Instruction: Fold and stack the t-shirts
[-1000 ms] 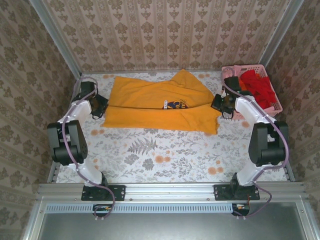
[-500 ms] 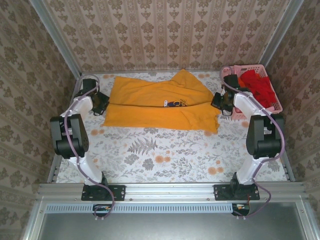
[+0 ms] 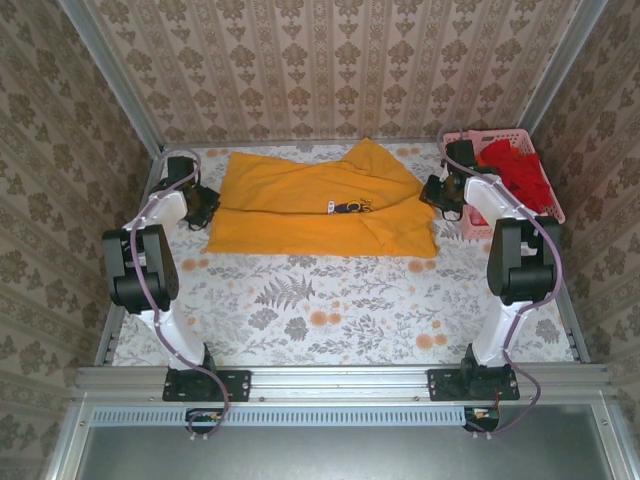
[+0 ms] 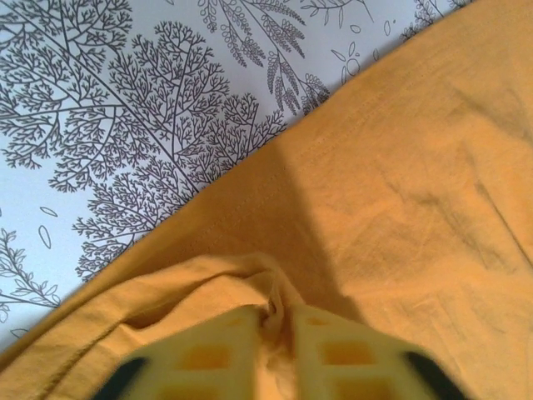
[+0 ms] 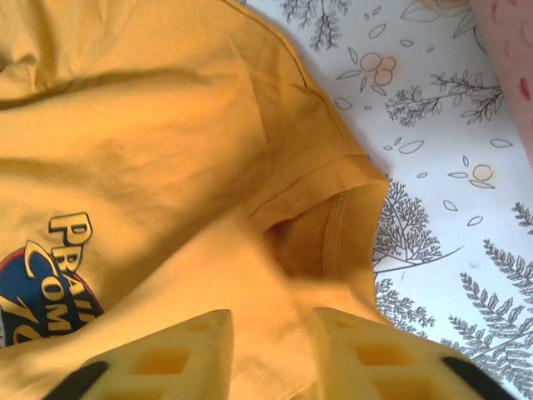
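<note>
Orange-yellow cotton t-shirt lies spread across the far half of the floral-printed table, folded over on itself so that a dark round chest logo with pale lettering peeks from the fold near its middle. The left gripper sits low at the garment's left edge; in the left wrist view its 2 yellow fingers stand nearly together with a small pucker of the cloth pinched between them, lifted off the table surface. The right gripper sits at the shirt's right edge, just beside a pink plastic lattice basket in the far right corner. In the right wrist view its 2 yellow fingers stand apart with a clear gap, and a loose flap of the fabric is still raised under them, next to a hemmed sleeve opening and part of the logo. Red cloth garments are heaped inside the basket, rising above its rim.
</note>
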Robot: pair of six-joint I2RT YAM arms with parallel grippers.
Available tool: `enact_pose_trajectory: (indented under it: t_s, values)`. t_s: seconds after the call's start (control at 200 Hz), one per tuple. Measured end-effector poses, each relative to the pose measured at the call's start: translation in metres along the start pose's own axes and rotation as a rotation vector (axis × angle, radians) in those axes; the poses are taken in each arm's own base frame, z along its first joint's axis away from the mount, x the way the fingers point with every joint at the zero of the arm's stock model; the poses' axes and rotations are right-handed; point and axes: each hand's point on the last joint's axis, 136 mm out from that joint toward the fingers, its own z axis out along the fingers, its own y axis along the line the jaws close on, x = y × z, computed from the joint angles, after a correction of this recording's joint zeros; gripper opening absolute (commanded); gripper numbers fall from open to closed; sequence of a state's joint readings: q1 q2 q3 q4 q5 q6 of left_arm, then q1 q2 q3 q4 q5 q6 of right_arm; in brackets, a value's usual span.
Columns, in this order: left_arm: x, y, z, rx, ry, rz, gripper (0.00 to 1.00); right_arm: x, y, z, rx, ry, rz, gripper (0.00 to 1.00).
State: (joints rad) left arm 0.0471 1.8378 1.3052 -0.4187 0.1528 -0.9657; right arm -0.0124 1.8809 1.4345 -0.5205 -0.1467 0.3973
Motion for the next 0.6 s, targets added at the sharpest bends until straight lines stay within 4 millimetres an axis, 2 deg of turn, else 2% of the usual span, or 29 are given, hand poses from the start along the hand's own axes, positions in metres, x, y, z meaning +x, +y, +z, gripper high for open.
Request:
enact_pose_trajectory:
  t_s: [0.07,0.125,0.18,0.32,0.4,0.48,0.595]
  values:
    - [0.001,-0.001,0.0,0.0,-0.002,0.009,0.71,-0.003,0.001,-0.004,-0.001,-0.012,-0.01,0.57]
    - [0.001,-0.004,0.0,-0.002,-0.009,0.028,0.8,-0.004,0.001,-0.009,0.002,-0.029,-0.015,0.62]
    - [0.005,-0.007,0.0,-0.004,-0.013,0.052,0.84,-0.001,0.001,-0.018,0.004,-0.047,-0.031,0.63]
    - [0.028,-0.021,-0.002,0.017,-0.008,0.12,0.86,0.025,0.009,-0.048,-0.003,-0.079,-0.075,0.63]
    - [0.047,-0.026,-0.002,0.041,0.005,0.154,0.85,0.045,0.022,-0.053,-0.025,-0.077,-0.108,0.61]
    - [0.064,-0.023,0.005,0.05,0.038,0.167,0.85,0.071,0.031,-0.044,-0.039,-0.039,-0.121,0.55]
    - [0.077,-0.002,0.019,0.022,0.079,0.151,0.84,0.104,0.03,-0.018,-0.036,0.055,-0.1,0.53]
